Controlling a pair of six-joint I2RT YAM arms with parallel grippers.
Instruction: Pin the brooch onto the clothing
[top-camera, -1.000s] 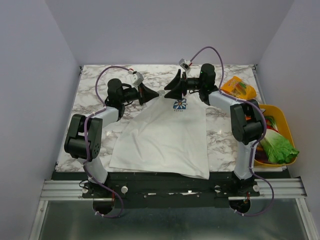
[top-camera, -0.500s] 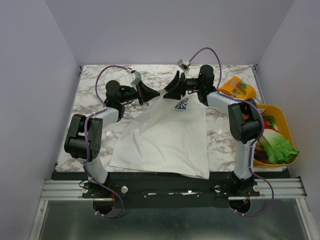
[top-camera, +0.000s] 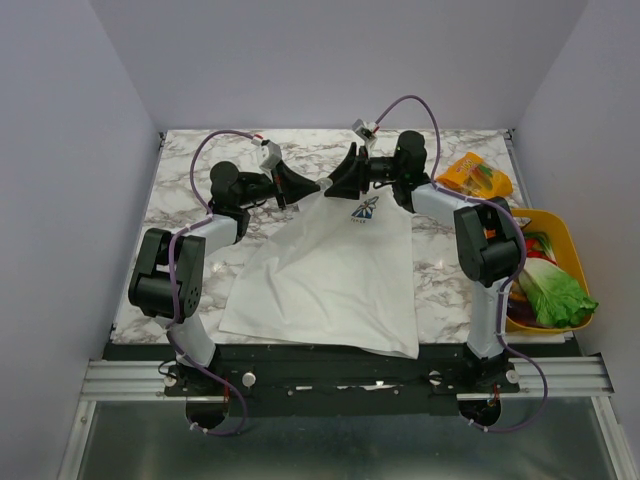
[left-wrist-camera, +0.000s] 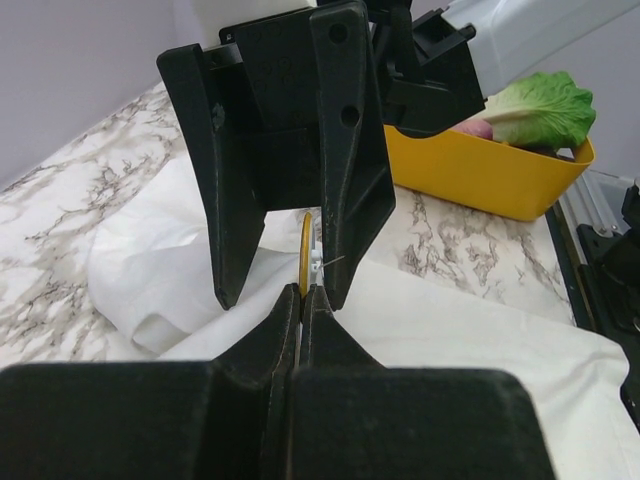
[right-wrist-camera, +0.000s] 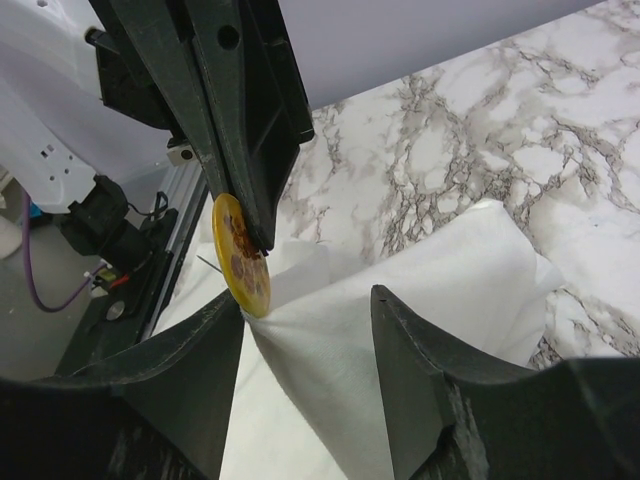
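Note:
The white T-shirt lies on the marble table, its far end lifted into a peak, with the flower emblem just below it. My left gripper is shut on the small gold-yellow brooch, held on edge. In the right wrist view the shirt cloth rises to a point at the brooch's lower edge. My right gripper is open, its fingers facing the left gripper, with the raised cloth between them. The brooch's pale back shows between the gripper tips in the top view.
An orange snack packet lies at the far right of the table. A yellow bin with lettuce and other items stands at the right edge. Grey walls enclose the table.
The shirt's far end has risen into a peak and the emblem now looks tilted. The left gripper has shifted slightly up, the two grippers staying tip to tip.

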